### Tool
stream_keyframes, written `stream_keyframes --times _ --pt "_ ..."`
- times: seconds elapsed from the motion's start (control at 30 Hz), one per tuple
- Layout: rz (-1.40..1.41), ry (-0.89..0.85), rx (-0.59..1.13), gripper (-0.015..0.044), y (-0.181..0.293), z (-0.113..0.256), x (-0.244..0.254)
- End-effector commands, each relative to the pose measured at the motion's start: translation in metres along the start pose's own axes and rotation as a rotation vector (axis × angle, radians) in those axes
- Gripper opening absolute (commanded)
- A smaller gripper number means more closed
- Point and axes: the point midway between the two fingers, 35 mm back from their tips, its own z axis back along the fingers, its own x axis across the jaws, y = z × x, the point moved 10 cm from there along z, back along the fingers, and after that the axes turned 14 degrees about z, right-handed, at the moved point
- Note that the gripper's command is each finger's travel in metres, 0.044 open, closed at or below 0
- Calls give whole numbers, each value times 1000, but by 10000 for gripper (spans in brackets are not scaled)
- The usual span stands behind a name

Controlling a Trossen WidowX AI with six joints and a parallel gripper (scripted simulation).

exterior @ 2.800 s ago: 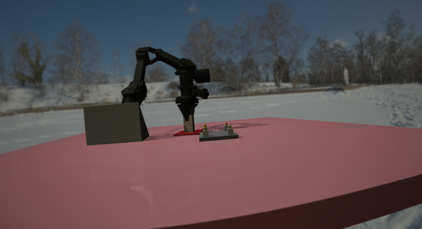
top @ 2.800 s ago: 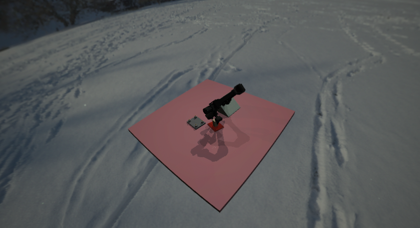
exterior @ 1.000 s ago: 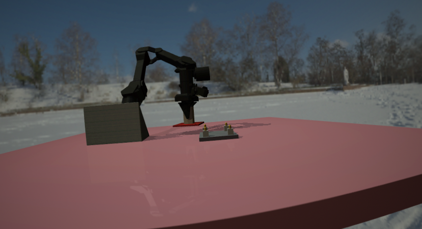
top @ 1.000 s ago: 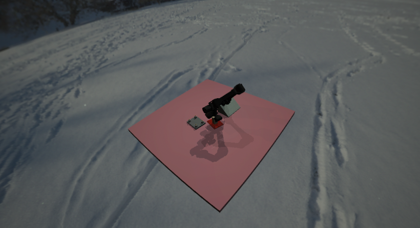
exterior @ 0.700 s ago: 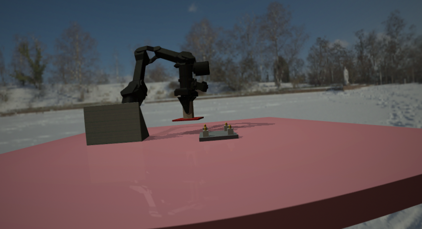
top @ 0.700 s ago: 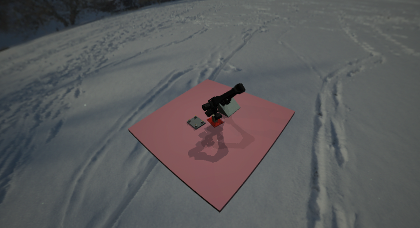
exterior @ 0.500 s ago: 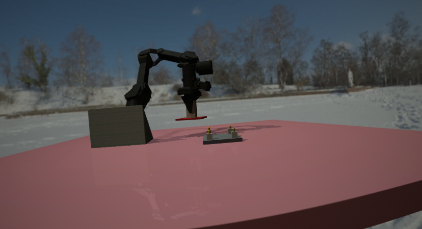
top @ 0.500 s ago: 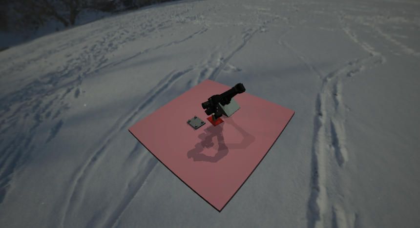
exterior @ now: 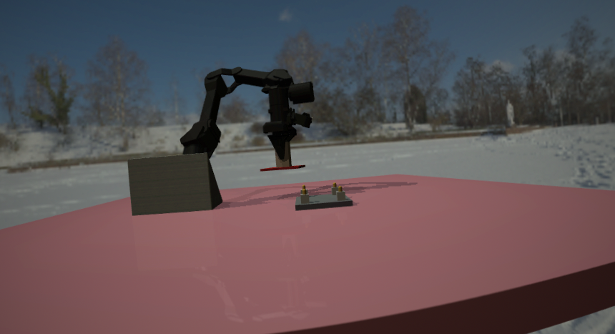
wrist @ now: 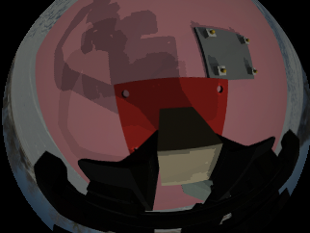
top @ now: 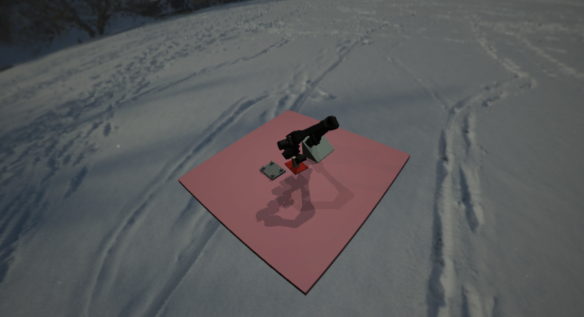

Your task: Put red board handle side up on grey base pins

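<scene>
My gripper is shut on the board's square handle, which stands upright between the fingers. The red board hangs level or nearly so, handle side up, above the table and higher than the pins. Two corner holes show at its far edge in the wrist view; the near corners are mostly hidden. The grey base lies on the table, beside the board and not under it, with four posts and gold pins upright. In the wrist view it is at the upper right.
A wedge-shaped grey block stands by the arm's foot, on the board's other side from the base. The pink table top carries the arm's shadow. Snow lies beyond its edges.
</scene>
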Motion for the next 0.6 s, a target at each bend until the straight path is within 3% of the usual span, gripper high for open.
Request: stream_keyframes --times 0.0,0.57 --pt "9 10 -2 0 -5 1 -7" --pt "45 29 -14 0 -26 6 -38"
